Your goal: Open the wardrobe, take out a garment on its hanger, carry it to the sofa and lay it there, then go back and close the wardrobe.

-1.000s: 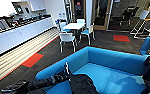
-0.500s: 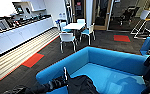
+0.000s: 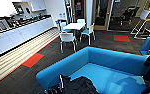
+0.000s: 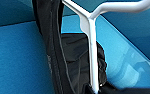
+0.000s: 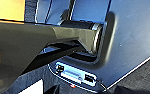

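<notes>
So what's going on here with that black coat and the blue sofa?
A robot is standing right at the blue sofa with a black coat on a white hanger. The coat hangs over the seat at the sofa's near edge; the picture from the robot's left wrist looks along the hanger from close up. Behind are a white table and chairs.

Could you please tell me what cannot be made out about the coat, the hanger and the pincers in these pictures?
- Black coat: the head view's bottom edge cuts it off, so its lie on the blue sofa is unclear.
- White hanger: in the left wrist view its lower end disappears into dark fabric.
- Both pincers: whether they are open or shut cannot be told.
</notes>
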